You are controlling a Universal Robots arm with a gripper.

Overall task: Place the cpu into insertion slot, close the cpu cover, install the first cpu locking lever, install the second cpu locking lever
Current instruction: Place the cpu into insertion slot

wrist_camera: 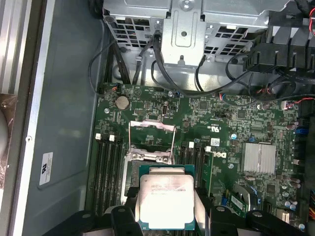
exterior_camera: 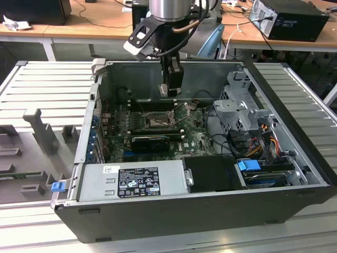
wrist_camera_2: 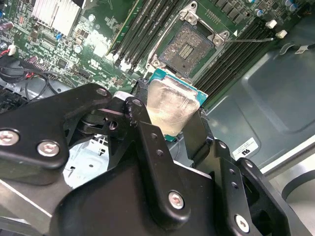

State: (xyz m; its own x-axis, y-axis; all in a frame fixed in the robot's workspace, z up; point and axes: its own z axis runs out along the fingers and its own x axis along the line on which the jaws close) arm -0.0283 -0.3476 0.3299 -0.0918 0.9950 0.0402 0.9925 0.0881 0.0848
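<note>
While the gripper [wrist_camera_2: 167, 118] hangs low inside the open computer case [exterior_camera: 174, 211], its two black fingers [wrist_camera_2: 197, 132] are set wide apart on opposite edges of the chip [wrist_camera_2: 170, 103], holding it flat with its pale metal face showing in both wrist views. Chip and board are apart: the chip is in the air, and the socket [wrist_camera_2: 186, 49] lies just below and a little ahead of the gripper, its dark centre bare. At one edge of the socket the cover [wrist_camera: 147, 156] stands raised on its hinge, a thin metal frame with an open window. A thin wire lever [wrist_camera_2: 248, 39] is swung out to one side, unlatched. Judging from this, no step is finished: the chip is not yet seated, the cover is open, and the levers are left to fasten. Room looks tight near the socket and generous farther out. Rows of dark memory slots [wrist_camera_2: 142, 34] run close along two sides of the socket, and the raised cover guards a third. Above the socket nothing seems to block a straight descent. Farther from the gripper, a metal drive cage [wrist_camera: 187, 29] with loose black cables [wrist_camera: 177, 90] and the grey case wall [wrist_camera: 64, 98] stand well apart.
</note>
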